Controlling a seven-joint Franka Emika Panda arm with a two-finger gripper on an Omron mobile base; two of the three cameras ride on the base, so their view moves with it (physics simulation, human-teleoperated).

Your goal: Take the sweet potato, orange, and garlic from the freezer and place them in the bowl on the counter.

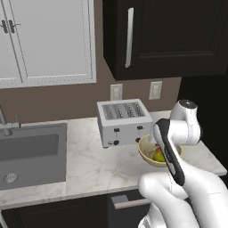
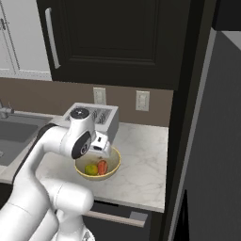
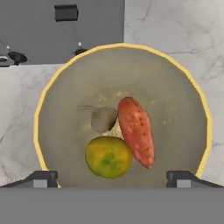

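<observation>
The fingers (image 3: 112, 178) stood spread wide and empty, directly above the bowl (image 3: 48, 92) on the counter (image 3: 175, 26). Below them, in the bowl's middle, lay the orange (image 3: 108, 156), the garlic (image 3: 103, 119) beside it, and the sweet potato (image 3: 136, 131), all touching.
</observation>
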